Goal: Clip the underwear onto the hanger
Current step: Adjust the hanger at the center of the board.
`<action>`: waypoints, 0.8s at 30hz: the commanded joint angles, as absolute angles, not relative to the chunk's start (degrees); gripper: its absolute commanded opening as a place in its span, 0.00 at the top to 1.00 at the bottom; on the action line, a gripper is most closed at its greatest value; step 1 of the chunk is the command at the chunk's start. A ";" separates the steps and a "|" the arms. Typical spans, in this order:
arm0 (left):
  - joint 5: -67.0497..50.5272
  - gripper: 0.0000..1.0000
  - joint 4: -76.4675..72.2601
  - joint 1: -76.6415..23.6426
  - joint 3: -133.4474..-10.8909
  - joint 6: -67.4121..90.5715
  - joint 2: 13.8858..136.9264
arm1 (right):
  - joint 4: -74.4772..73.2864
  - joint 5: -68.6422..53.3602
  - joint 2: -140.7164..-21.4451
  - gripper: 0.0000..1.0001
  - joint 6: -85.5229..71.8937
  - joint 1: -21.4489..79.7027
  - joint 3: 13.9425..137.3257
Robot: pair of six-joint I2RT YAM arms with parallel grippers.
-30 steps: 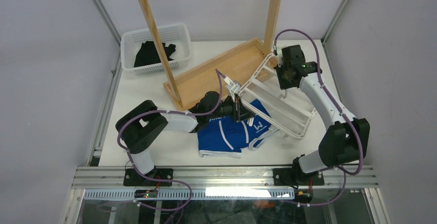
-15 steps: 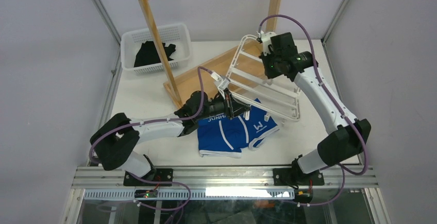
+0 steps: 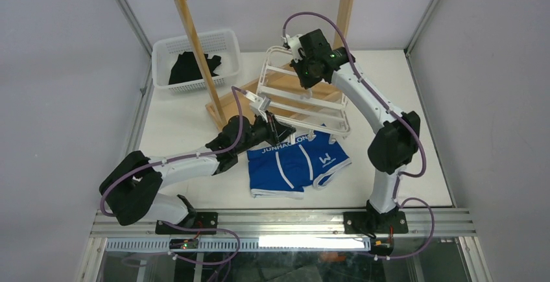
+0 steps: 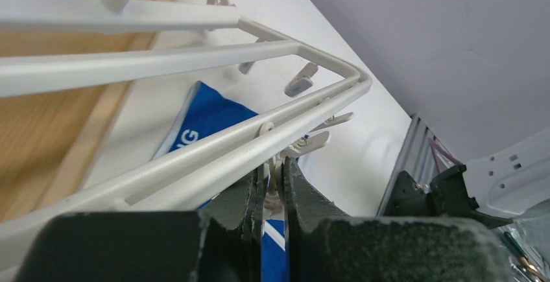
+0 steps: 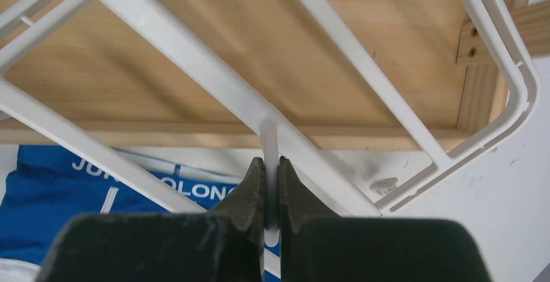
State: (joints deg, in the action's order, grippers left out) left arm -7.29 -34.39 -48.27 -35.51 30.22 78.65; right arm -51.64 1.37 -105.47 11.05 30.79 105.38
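The white hanger (image 3: 311,122) hangs tilted in the air above the table and the wooden base. My right gripper (image 3: 305,74) is shut on its top stem, which shows between the jaws in the right wrist view (image 5: 271,165). My left gripper (image 3: 284,128) is shut on a small dangling clip (image 4: 280,185) under the hanger's near rim (image 4: 194,159). The blue underwear (image 3: 295,165) lies flat on the table below, waistband lettering toward the hanger. Its blue cloth (image 4: 207,110) shows behind the rim, apart from the clip.
A white basket (image 3: 162,52) holding a black garment (image 3: 191,67) stands at the back left. The tall wooden rack (image 3: 194,35) rises from its base board (image 3: 253,97) behind the hanger. The table's near edge rail runs along the bottom.
The right arm has swung the hanger left and back, over the wooden base. The left arm followed leftward, still gripping the clip. The underwear has not moved.
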 commanded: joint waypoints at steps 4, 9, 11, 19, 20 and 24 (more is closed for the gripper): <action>-10.53 1.00 -35.36 -43.83 -36.36 29.19 80.27 | -49.52 -2.27 -112.55 1.00 16.96 32.10 124.61; -13.20 1.00 -36.09 -41.75 -38.49 29.21 83.95 | -50.08 -2.38 -118.44 1.00 20.94 32.21 130.85; -11.98 1.00 -36.61 -41.33 -38.88 29.73 85.45 | -48.64 -1.83 -119.62 1.00 22.65 32.18 130.05; -7.07 1.00 -35.79 -41.31 -41.10 28.60 90.18 | -40.94 -1.95 -115.52 0.49 21.32 31.20 120.14; -6.87 1.00 -35.43 -41.30 -41.36 28.65 90.58 | -39.89 -2.36 -113.94 0.47 20.61 31.00 118.62; -6.11 1.00 -34.66 -41.29 -42.07 28.67 91.36 | -35.29 -2.86 -105.48 0.42 15.27 29.69 110.82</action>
State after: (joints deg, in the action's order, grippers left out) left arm -5.98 -34.54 -41.19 -38.98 30.09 90.59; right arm -43.90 -1.41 -117.95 20.16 31.09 115.28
